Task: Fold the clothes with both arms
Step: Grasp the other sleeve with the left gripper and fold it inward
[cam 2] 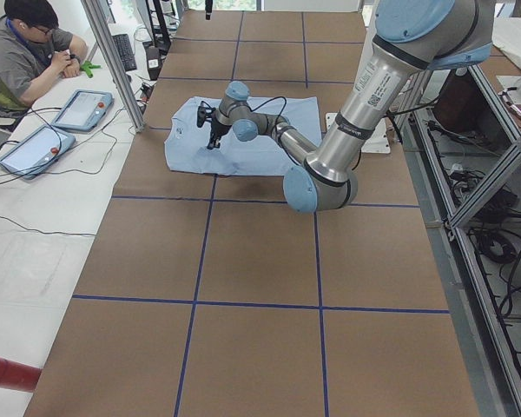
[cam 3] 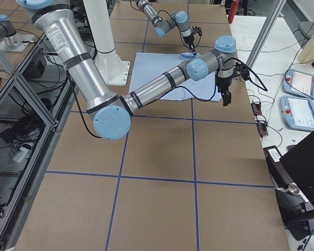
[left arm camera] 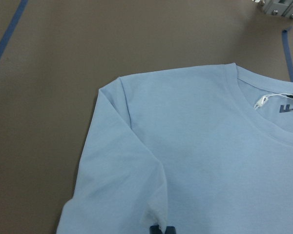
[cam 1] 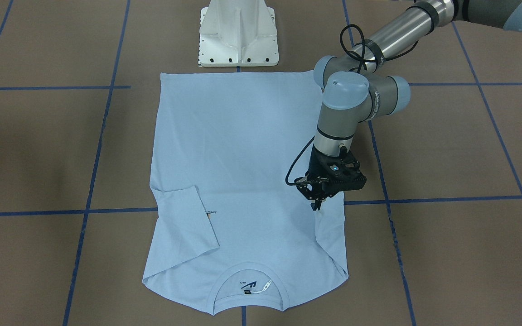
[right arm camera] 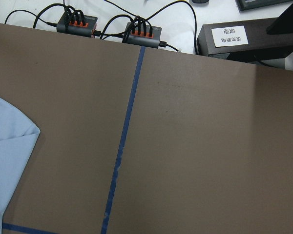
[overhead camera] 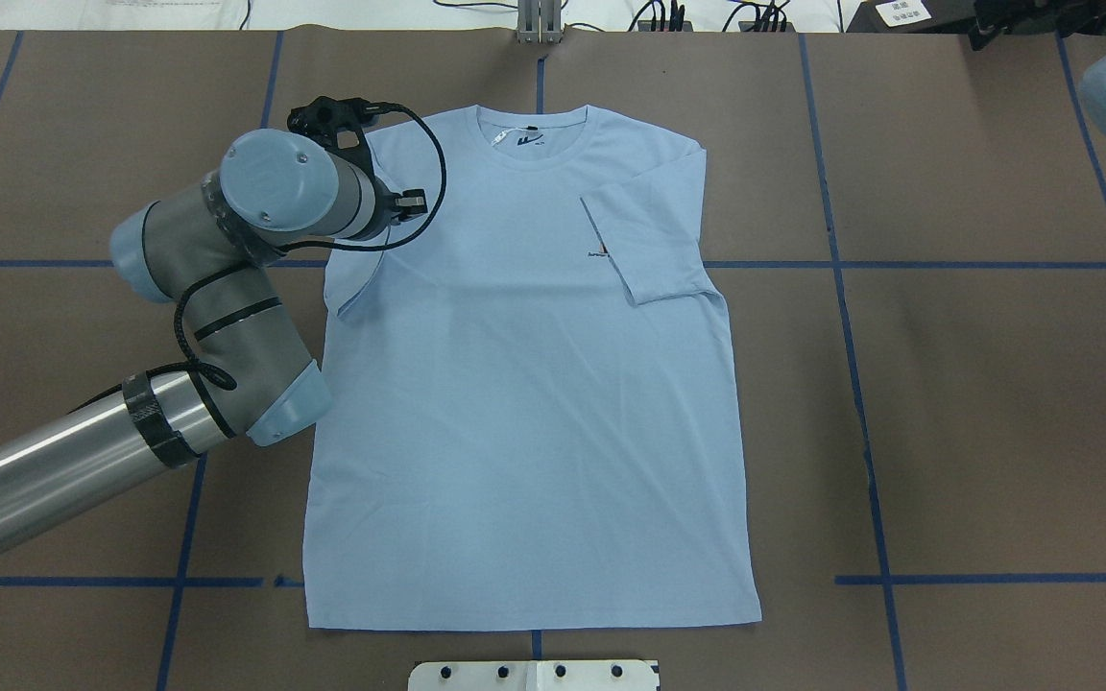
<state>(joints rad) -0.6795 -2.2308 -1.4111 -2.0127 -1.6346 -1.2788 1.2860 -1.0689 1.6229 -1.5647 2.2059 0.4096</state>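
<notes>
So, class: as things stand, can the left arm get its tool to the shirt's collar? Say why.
Probably yes, once it lets go. The left tool sits over the T-shirt by its shoulder, apparently pinching the sleeve; the collar lies flat, uncovered, close by.

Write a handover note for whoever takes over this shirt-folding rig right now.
Left gripper: fingers together, down on the left-side sleeve, apparently pinching it.
Right gripper: off the shirt, above the table; open or shut unclear.
T-shirt: flat, front up, collar away from the robot.
Done: right-side sleeve folded in over the chest.
Left: finish the left-side sleeve, then fold the body.
</notes>
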